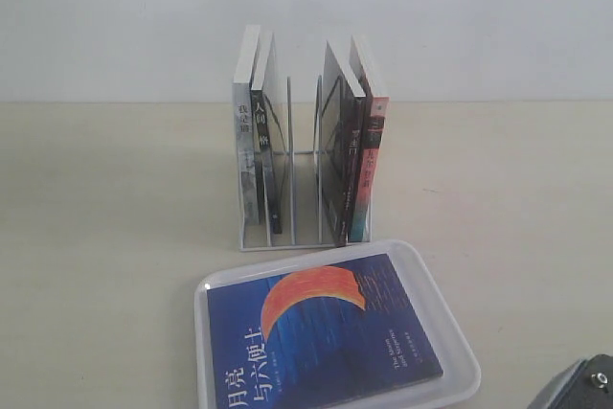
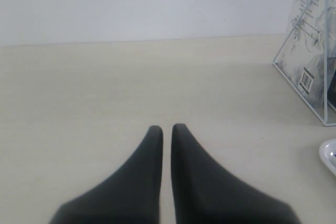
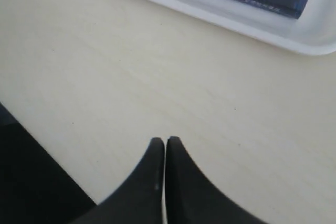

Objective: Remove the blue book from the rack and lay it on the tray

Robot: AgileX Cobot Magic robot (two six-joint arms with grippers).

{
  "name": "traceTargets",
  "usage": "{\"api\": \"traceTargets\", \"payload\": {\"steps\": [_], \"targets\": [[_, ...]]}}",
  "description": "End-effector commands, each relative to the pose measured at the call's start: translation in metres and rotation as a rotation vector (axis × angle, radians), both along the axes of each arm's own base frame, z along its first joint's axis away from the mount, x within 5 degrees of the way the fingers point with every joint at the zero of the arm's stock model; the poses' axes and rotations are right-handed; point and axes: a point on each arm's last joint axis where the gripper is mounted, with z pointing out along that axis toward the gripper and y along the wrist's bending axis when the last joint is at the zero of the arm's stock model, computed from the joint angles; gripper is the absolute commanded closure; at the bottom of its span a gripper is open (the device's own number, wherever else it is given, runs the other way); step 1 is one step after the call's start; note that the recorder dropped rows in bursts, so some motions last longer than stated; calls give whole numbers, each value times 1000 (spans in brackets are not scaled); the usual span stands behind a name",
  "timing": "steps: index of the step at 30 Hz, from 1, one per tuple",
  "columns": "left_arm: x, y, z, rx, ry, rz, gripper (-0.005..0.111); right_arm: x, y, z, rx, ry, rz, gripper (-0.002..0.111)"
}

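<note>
Black, sharply tapered end effector [image 3: 165, 140]

A plain, pale grey-white wall [image 1: 479, 16] spans twelve o'clock, meeting a light cream wood-grain tabletop [image 1: 96, 237] lit softly and evenly.

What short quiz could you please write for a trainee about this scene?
1. True or false: the blue book lies flat in the tray.
2. How many books stand in the rack? A: two. B: four. C: six.
3. Fill in: the right gripper is ___ and holds nothing.
Key: 1 true; 2 B; 3 shut.
</note>
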Motion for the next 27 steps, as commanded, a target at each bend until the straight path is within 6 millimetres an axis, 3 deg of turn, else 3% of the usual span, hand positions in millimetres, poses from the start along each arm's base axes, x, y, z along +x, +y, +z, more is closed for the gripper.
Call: {"api": "traceTargets", "payload": {"steps": [1,6,14,22,27], "targets": [[0,0,-1,-4,-3,-3,102,-2,-2,-7,78,1,7,108],[0,0,-1,-4,-3,-3,102,12,-17,-6,143,-36,-155,108],[0,0,-1,-4,-3,-3,102,26,-50,25,364,-239,-450,108],[0,0,-1,-4,-3,-3,102,20,-82,48,518,-479,-706,108],[0,0,-1,-4,-3,-3,102,11,-97,47,512,-524,-854,108]]}}
